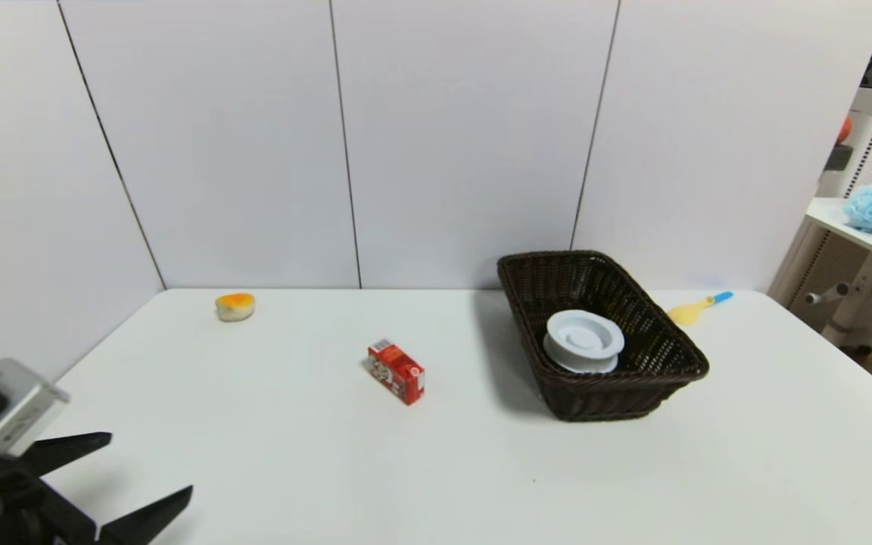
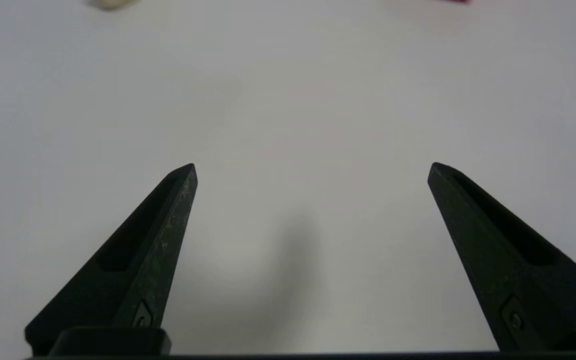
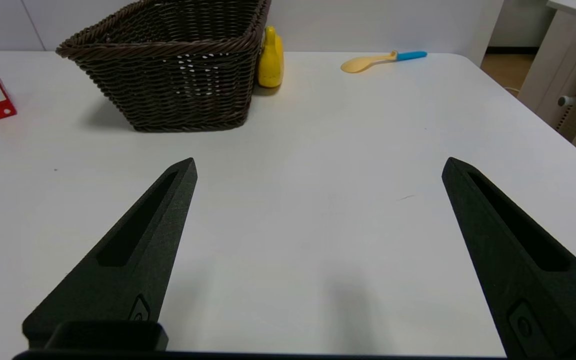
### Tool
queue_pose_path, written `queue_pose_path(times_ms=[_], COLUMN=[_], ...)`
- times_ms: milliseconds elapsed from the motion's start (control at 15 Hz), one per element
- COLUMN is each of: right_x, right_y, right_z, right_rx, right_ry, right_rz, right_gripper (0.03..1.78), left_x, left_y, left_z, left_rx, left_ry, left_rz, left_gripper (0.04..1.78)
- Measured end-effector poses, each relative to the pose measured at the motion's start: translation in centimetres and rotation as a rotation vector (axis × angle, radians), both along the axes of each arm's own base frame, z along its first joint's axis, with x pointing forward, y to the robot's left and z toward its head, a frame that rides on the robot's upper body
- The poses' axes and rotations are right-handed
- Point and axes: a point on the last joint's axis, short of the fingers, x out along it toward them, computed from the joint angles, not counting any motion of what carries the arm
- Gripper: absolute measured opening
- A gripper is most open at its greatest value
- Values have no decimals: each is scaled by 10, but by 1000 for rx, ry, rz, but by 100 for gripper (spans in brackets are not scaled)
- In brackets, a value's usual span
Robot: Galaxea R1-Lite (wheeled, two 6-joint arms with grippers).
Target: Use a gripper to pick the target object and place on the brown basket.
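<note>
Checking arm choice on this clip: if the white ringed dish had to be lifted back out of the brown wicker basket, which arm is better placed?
Right, probably. The white ringed plastic dish lies in the brown wicker basket on the table's right half. The right gripper, open, faces that basket; the open left gripper sits at the near left corner.

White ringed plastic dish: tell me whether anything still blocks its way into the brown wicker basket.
Nothing does. The white ringed plastic dish already lies inside the dark brown woven wicker basket. Both grippers are open and empty: the left gripper at the table's near left corner, the right gripper over bare table before the basket.
</note>
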Motion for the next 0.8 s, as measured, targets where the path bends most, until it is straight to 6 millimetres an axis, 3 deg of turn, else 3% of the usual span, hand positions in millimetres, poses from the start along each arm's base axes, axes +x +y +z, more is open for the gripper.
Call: queue_pose_path(times_ms=[200, 333, 600, 800], right_x=[0, 0, 0, 0], right_y=[0, 0, 0, 0], right_z=[0, 0, 0, 0], right_rx=[0, 0, 0, 0], right_ry=[0, 0, -1, 0], right_rz=[0, 0, 0, 0], right_gripper=[169, 169, 169, 169], left_x=[-34, -56, -94, -104], left_y=[18, 22, 23, 22], left_z=[-18, -33, -66, -85], left_rx=[-17, -17, -27, -39], left_ry=[-248, -326, -399, -373], left_rz=[151, 194, 213, 211], left_gripper=[167, 167, 169, 169])
